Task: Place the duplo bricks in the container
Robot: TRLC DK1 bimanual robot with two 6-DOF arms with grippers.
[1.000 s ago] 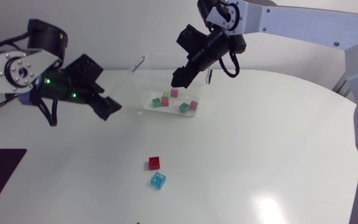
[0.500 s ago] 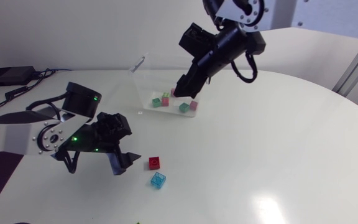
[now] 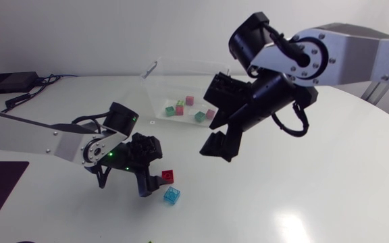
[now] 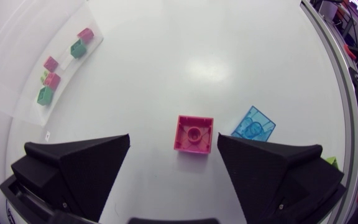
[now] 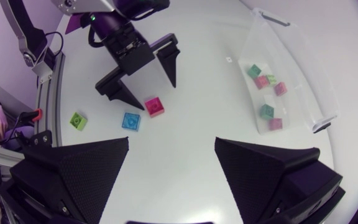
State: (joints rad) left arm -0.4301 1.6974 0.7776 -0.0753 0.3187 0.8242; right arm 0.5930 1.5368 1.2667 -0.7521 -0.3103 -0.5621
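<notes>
Container: twelve o'clock from red brick, small bricks inside.
Red brick: inside wide-open left claw, untouched.
Blue brick: six o'clock from red brick.
Right claw: wide, empty.

Container, clear: one.
Bricks inside it: six. Pink bricks, three; green bricks, two; pale lime brick, one.
Bricks loose on the bench: three. Red brick, blue brick, light green brick, one each.
Pincers: two, left pincer and right pincer.
</notes>
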